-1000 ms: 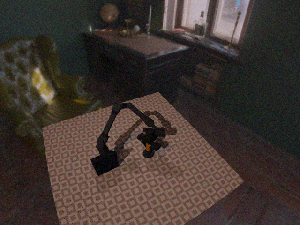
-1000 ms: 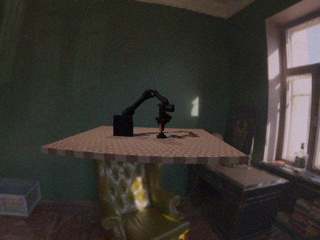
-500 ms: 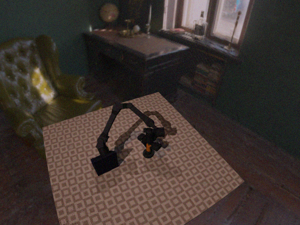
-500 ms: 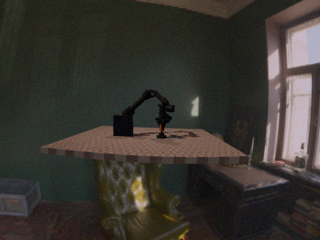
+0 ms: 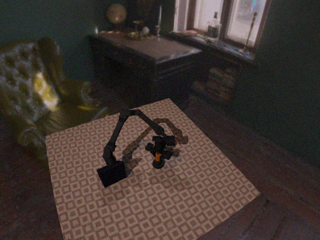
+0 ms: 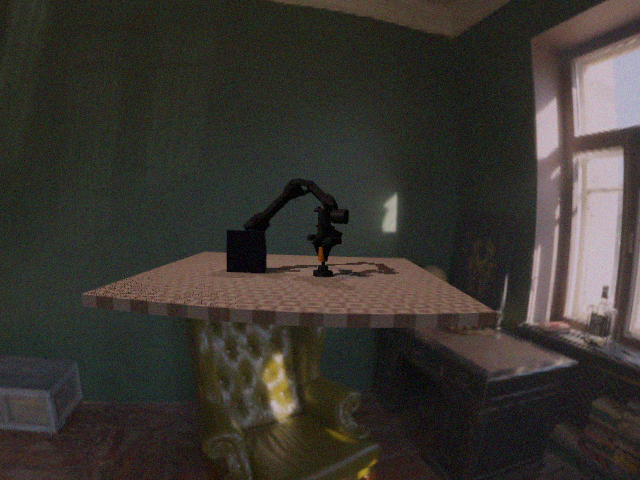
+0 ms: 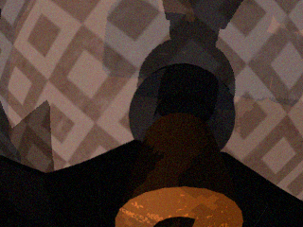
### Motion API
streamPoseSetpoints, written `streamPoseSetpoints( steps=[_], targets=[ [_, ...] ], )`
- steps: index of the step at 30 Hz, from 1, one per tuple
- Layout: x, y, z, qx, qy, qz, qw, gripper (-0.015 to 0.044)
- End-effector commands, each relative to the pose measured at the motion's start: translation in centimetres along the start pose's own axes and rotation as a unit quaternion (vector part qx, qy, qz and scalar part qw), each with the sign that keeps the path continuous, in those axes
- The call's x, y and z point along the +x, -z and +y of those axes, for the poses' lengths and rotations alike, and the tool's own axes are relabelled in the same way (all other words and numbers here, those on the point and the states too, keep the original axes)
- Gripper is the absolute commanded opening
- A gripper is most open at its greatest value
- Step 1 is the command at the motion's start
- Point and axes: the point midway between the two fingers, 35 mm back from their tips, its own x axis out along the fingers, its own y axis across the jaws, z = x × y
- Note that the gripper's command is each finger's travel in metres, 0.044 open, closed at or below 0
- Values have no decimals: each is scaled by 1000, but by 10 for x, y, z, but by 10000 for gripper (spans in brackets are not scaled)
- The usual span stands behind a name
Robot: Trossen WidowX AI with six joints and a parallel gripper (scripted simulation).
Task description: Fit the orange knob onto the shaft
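Orange knob (image 5: 157,156) (image 6: 321,254) (image 7: 179,203) sits pinched between the fingertips of the gripper (image 5: 158,153) (image 6: 322,250) (image 7: 180,154), roughly upright; the round pedestal (image 5: 158,164) (image 6: 323,272) (image 7: 142,111) lies directly below, flat-side alignment hidden.

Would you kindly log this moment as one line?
tool: shut on orange knob | knob: above round pedestal, not fully down | flat alignment: cannot tell

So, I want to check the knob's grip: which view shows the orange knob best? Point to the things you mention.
The wrist view: the orange knob (image 5: 157,156) (image 6: 321,254) (image 7: 180,203) looks largest there, between the fingers. The top view shows it small above the pedestal (image 5: 158,165) (image 6: 323,272); the exterior view, just a thin orange sliver.
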Motion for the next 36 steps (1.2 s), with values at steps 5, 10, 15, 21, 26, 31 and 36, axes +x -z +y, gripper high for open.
streamPoseSetpoints(
  steps=[5, 10, 15, 21, 26, 31, 36],
  targets=[
    [-1, -2, -2, -13, 2, -3, 1000, 0],
    [1, 0, -2, -13, 2, -3, 1000, 0],
    [1, 0, -1, -13, 2, -3, 1000, 0],
    [-1, -1, -1, -13, 2, -3, 1000, 0],
    [-1, -2, -2, -13, 2, -3, 1000, 0],
    [-1, -2, -2, -13, 2, -3, 1000, 0],
    [0, 0, -2, -13, 2, -3, 1000, 0]
  ],
)
